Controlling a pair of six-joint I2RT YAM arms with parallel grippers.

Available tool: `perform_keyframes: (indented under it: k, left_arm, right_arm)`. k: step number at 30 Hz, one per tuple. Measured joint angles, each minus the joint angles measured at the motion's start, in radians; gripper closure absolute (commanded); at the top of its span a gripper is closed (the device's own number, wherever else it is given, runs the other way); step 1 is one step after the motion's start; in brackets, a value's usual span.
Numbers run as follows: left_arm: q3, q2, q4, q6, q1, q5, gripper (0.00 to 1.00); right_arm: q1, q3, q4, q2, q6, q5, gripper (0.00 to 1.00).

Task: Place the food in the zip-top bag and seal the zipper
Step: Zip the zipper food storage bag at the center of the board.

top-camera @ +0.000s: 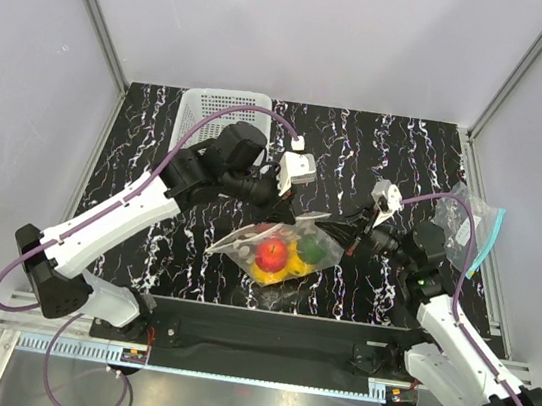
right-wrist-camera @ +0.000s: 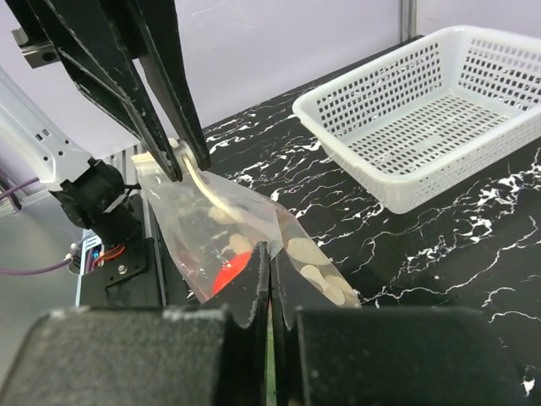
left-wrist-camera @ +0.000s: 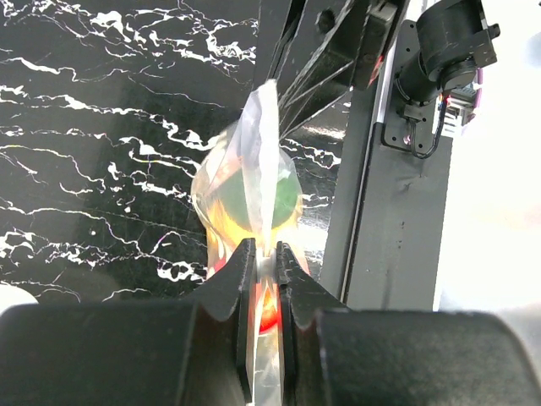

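Bright even light, soft shadows; left wrist view overexposed at right; foregrounds blurred.

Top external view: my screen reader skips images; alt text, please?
The left tool and right tool pinch the zip-top bag between them, toy fruits inside, over a black marbled table. A white basket sits behind, a spare bag at right.

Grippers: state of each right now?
Left gripper: shut on the clear white-dotted plastic zip-top bag.
Right gripper: shut on the same bag.

Black marbled table (top-camera: 380, 148) with white mesh basket (top-camera: 198, 112) and teal-strip bag (top-camera: 462, 212)
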Motion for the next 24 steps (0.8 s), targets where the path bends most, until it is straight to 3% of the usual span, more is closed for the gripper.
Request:
perform_keyframes:
  k: [15, 24]
  left_arm:
    - [-0.058, -0.036, 0.066, 0.000, -0.003, -0.080, 1.00]
    - [-0.139, -0.124, 0.045, 0.000, -0.003, -0.151, 1.00]
  right_arm:
    - [0.007, 0.000, -0.114, -0.132, 0.050, 0.315, 1.00]
    - [-0.076, -0.001, -0.212, -0.175, 0.100, 0.529, 1.00]
